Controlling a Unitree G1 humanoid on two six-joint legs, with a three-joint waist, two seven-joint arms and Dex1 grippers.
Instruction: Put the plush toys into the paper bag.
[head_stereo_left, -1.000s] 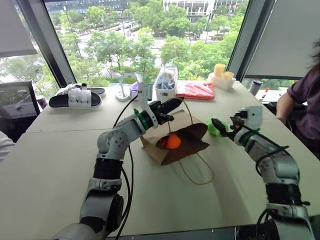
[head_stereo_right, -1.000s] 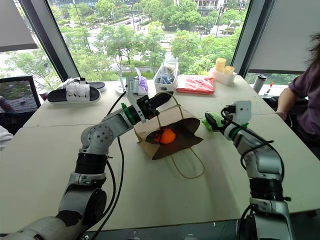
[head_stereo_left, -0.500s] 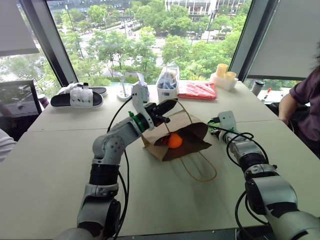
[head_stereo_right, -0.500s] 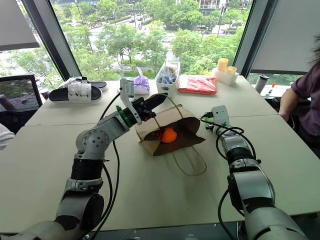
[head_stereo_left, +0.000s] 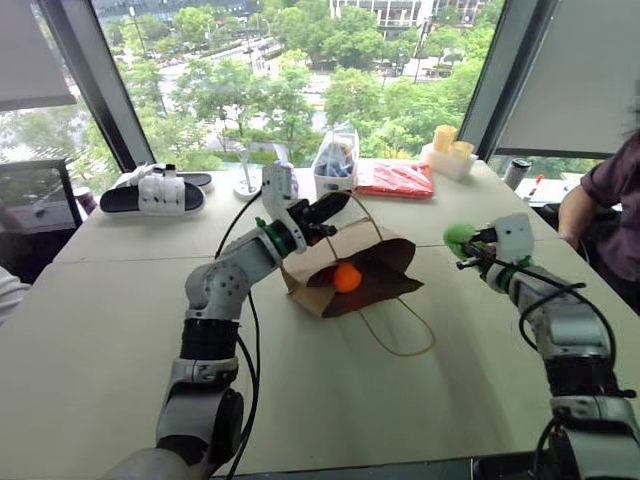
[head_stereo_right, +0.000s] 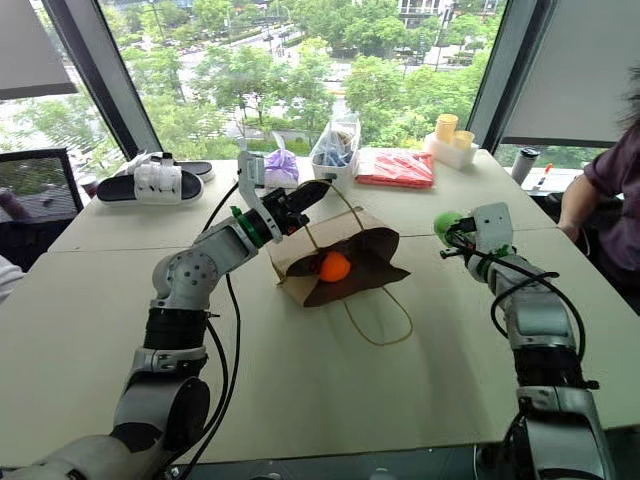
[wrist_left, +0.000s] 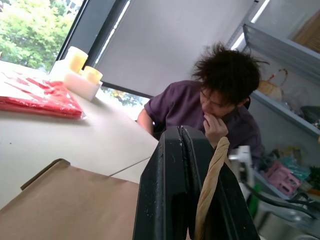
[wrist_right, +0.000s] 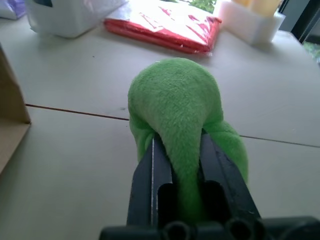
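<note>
Right gripper (wrist_right: 177, 150) clamps the green plush toy (wrist_right: 175, 107) – left gripper (wrist_left: 192, 165) pinches the paper bag (head_stereo_left: 350, 265) handle (wrist_left: 210, 182).

Two plush toys — green (wrist_right: 175, 107), orange (head_stereo_left: 346, 277); one paper bag (head_stereo_left: 385, 270).

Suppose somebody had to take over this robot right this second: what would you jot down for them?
Left hand: shut on the twine handle, holding the paper bag up so its mouth stays open.
Right hand: shut on the green plush toy, lifted off the table, to the right of the bag.
Done: the orange plush toy sits inside the bag's mouth.
Left: carry the green toy over, drop it into the bag, then let the handle go.
</note>
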